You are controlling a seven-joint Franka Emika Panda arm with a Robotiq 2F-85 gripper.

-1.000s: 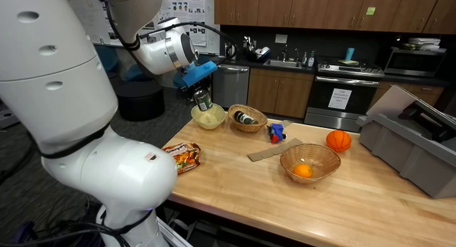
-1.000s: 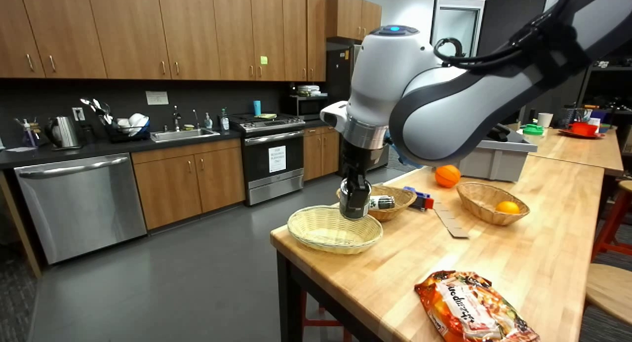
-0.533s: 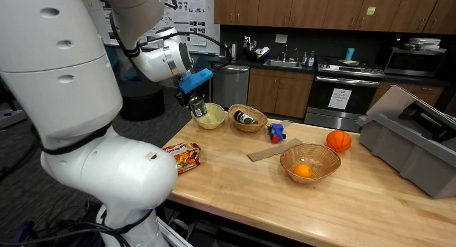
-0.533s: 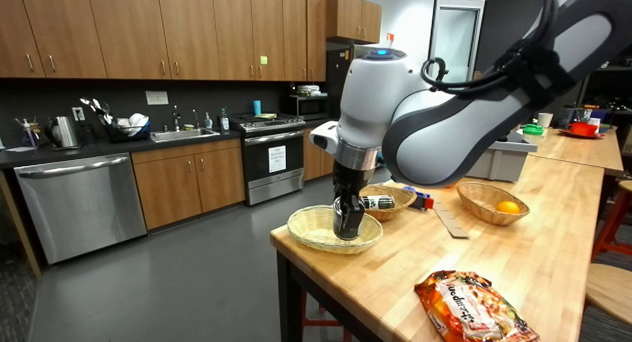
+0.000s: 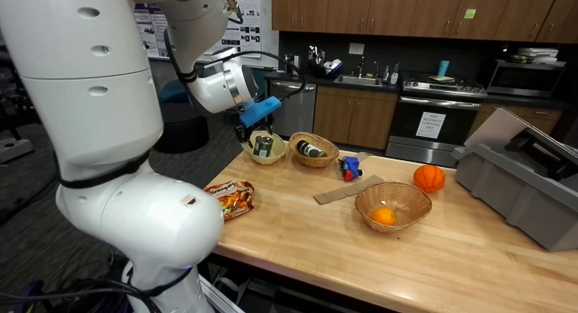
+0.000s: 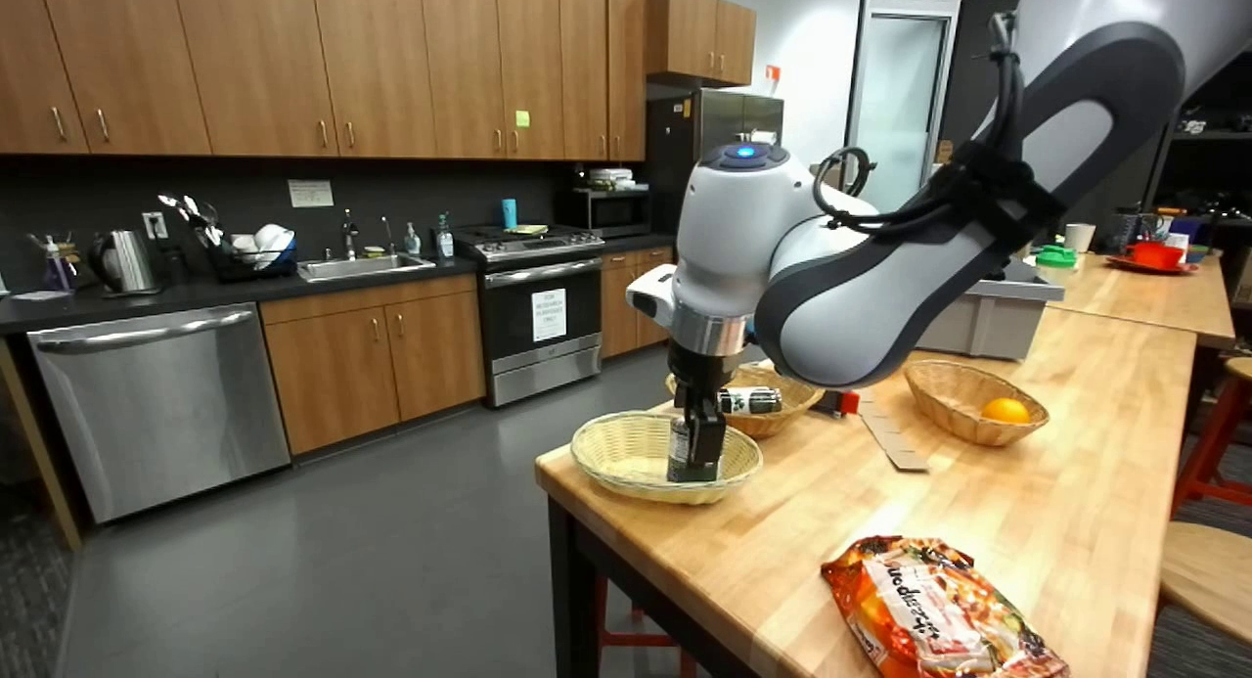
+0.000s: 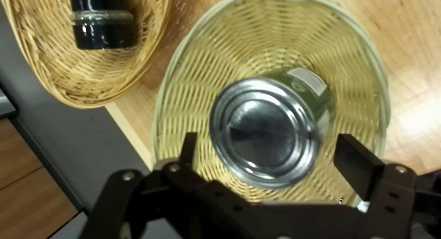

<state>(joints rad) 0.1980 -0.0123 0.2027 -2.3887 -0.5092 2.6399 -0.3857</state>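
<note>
- The can (image 7: 263, 132) is showing a bare metal end with concentric ridges and, around its cylindrical side, a green label bearing a pale panel.
- The pale basket (image 7: 193, 90) is displaying a yellowish weave within a rounded, greenish rim; it is occupying a corner of the wooden table (image 5: 307, 236), whose smooth top is revealing plank-like strips.
- The browner basket (image 7: 51, 66) is sitting just beside it, along the edge facing the lower cabinets (image 5: 333, 116), and is cradling a dark, glossy jar (image 7: 103, 28) on its side.
- The can is standing nearly upright inside the pale basket, between the black fingers (image 7: 358, 163) of the hand (image 7: 267, 139).
- The hand is holding its fingers apart, the weave showing through a narrow gap on each side of the can.
- Relative to one second earlier, when the can was hanging higher in the clamped hand, it is now resting within the basket's walls; the white arm (image 6: 729, 238) is reaching lower.
- A crinkled, glossy packet (image 6: 939, 610) is keeping its place near the table's end edge.
</note>
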